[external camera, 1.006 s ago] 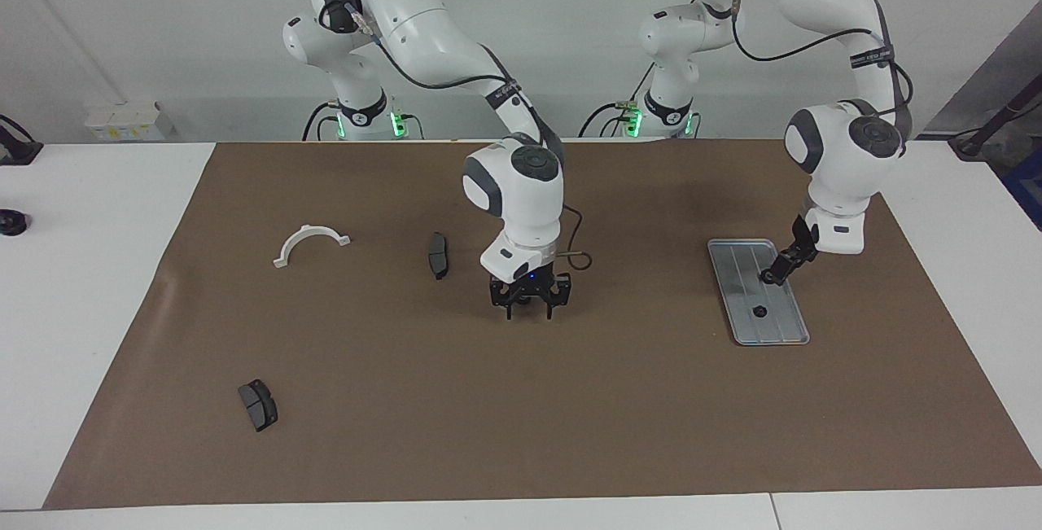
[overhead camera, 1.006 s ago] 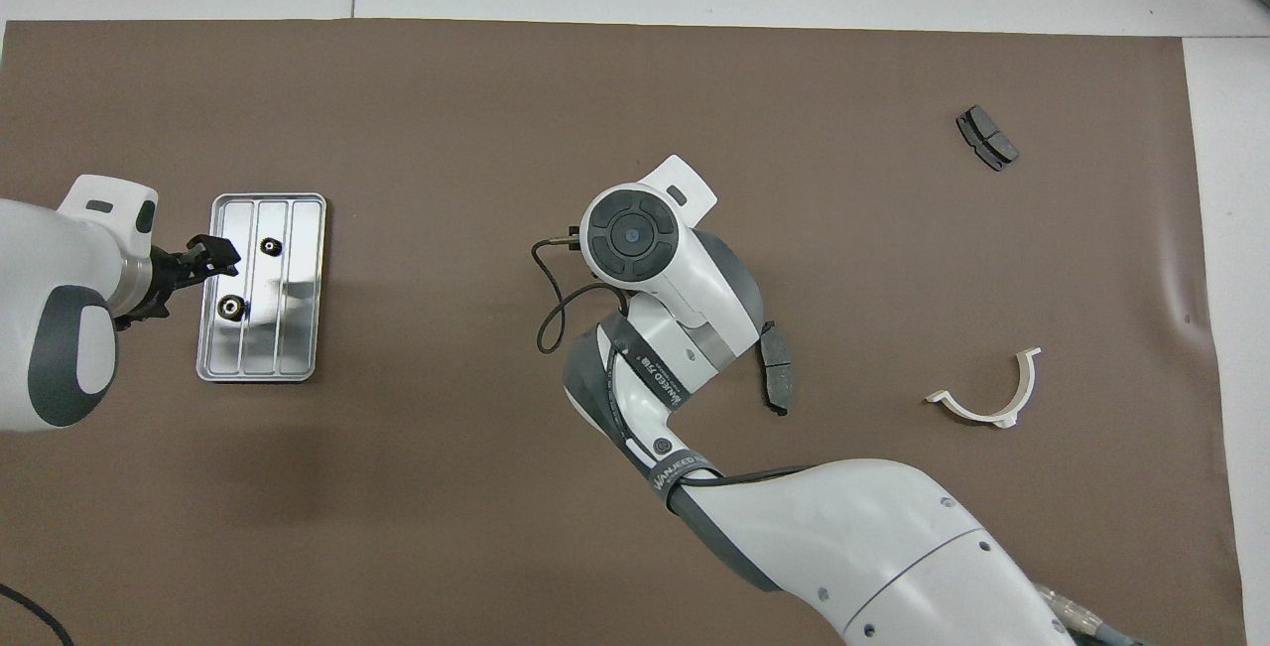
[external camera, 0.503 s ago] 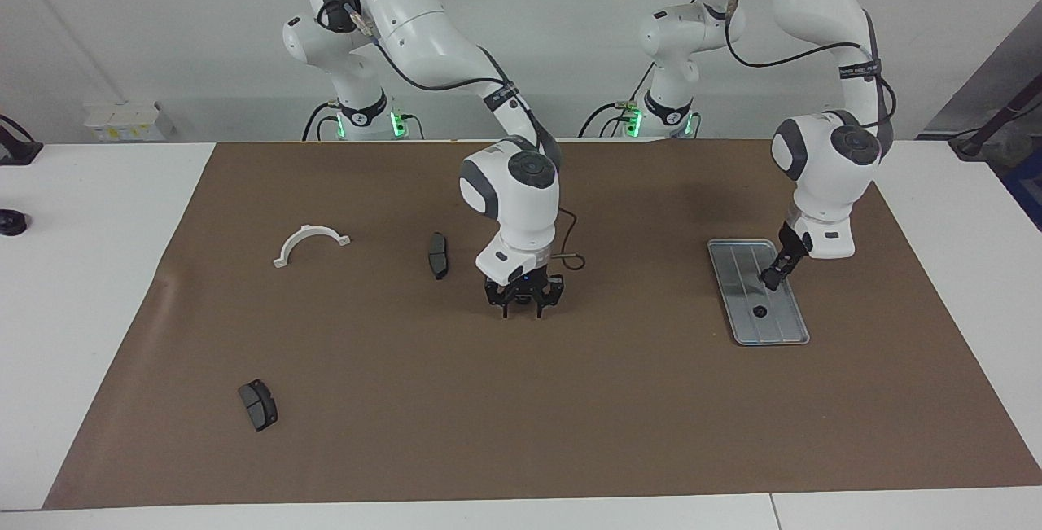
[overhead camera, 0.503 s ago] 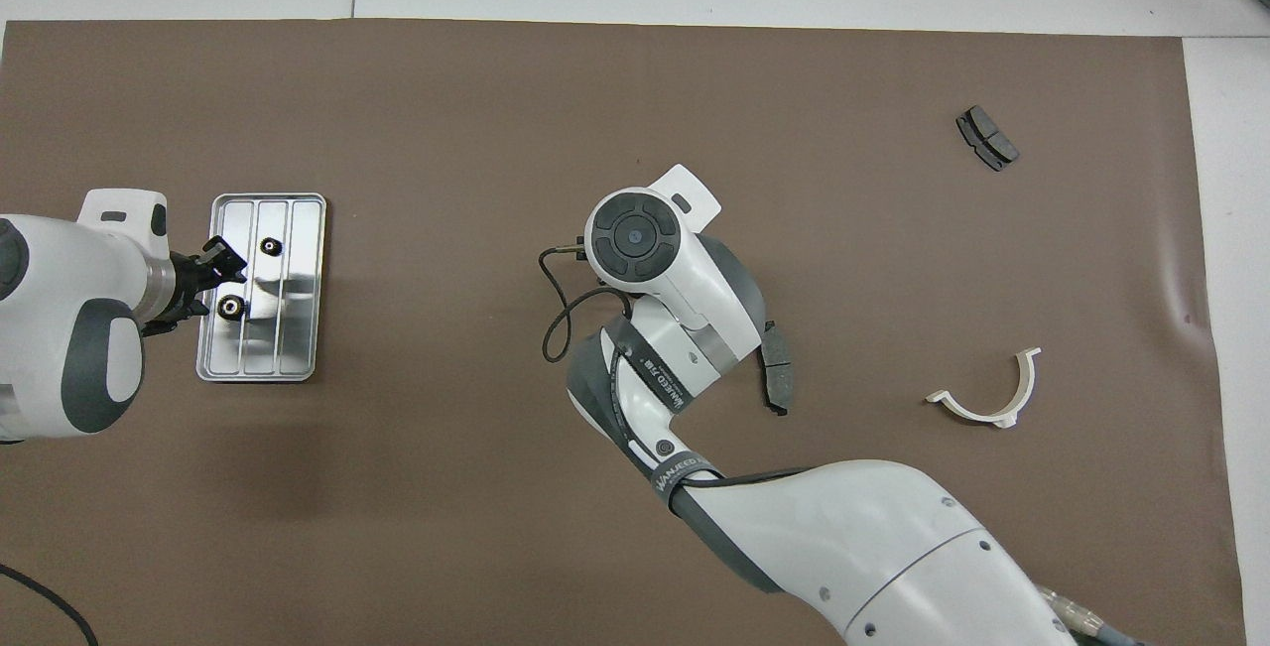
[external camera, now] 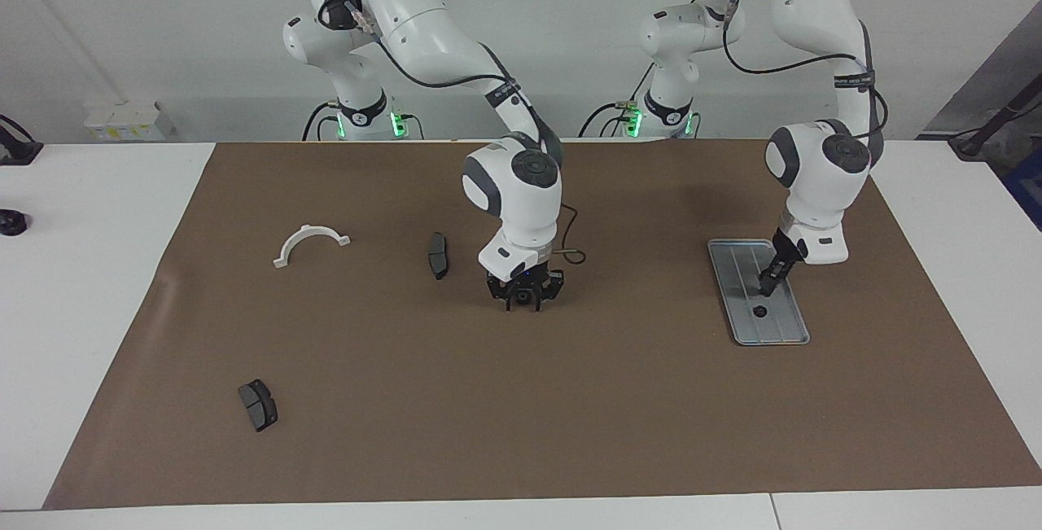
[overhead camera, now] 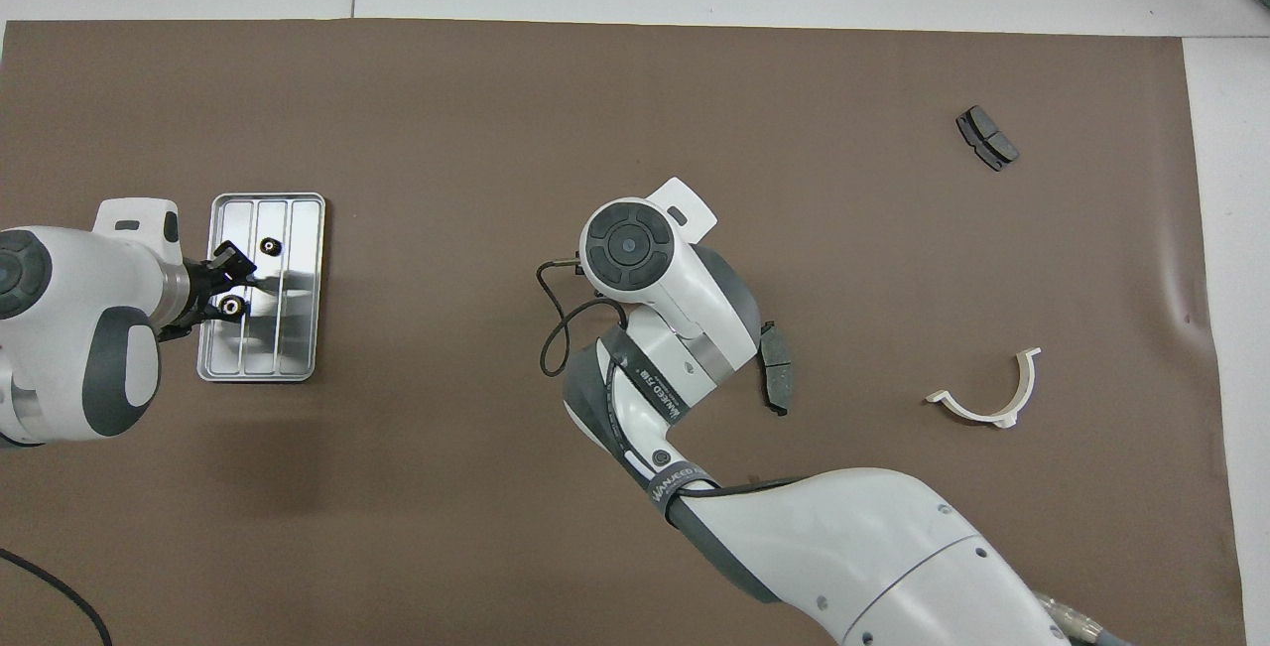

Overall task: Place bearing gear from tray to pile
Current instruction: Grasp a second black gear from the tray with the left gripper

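**A:** Any progress on this one? Looks barely started. Two bearing gears [overhead camera: 267, 246] lying in the ridged metal tray [external camera: 737, 265] at the left arm's end of the brown mat [external camera: 570, 400], with nothing moved out as far as visible.

**B:** Agreed. No pile showing anywhere on the mat either, just brake pads [external camera: 438, 255] and a white half-ring bracket [external camera: 309, 238]. Left gripper [external camera: 768, 278] down low over the tray, right at the gear nearer the robots [overhead camera: 231, 306]. Can't tell whether pinching it or just around it.

**A:** And the right gripper [external camera: 525, 304]?

**B:** Low over the middle of the mat, waiting by the look of it. Fingers spread, not pressed together. Nothing visibly held.

**A:** Left to do, then?

**B:** Pretty much everything, probably: grab, lift, carry over, drop. Then the same again for the gear farther out [external camera: 759, 311].
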Action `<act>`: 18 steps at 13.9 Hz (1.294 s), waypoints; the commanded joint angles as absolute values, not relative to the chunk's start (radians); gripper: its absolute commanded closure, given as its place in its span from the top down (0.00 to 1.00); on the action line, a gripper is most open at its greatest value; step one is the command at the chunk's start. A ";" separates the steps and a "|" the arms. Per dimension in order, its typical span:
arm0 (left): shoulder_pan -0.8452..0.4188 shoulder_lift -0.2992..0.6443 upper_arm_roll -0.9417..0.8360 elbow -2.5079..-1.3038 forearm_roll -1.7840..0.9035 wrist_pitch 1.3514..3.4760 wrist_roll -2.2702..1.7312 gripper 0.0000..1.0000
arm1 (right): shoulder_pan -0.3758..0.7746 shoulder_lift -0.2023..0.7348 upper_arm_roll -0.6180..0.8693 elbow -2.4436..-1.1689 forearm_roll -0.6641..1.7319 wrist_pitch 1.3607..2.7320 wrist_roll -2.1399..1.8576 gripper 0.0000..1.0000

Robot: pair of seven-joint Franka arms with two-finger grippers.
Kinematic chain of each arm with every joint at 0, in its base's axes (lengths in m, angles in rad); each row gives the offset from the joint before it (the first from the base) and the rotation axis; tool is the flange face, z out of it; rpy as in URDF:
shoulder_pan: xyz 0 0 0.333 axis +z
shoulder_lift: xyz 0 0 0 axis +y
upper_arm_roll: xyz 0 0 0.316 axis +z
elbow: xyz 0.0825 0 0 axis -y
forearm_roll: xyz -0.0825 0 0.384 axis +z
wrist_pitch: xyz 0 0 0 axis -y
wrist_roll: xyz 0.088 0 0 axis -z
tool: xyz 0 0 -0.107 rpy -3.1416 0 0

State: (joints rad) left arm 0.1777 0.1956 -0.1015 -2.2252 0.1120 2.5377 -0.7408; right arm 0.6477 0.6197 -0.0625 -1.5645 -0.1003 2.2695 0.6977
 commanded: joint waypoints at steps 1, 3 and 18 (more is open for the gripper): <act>0.179 0.187 -0.100 -2.244 0.100 2.553 -0.742 0.27 | 0.641 0.578 -0.051 -1.615 -0.086 2.278 0.719 0.48; 0.178 0.187 -0.100 -2.235 0.101 2.536 -0.732 0.00 | 0.641 0.578 -0.051 -1.615 -0.084 2.279 0.729 0.42; -0.053 0.143 -0.133 -1.878 0.097 2.129 -0.364 0.00 | 0.493 0.534 -0.045 -1.592 -0.063 2.266 0.588 0.02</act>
State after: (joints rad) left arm 0.0238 0.1325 -0.1398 -1.8965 0.1114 2.1408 -0.3760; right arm 0.5744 0.5797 -0.0605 -1.5745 -0.0765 2.2699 0.6772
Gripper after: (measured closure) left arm 0.674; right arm 0.692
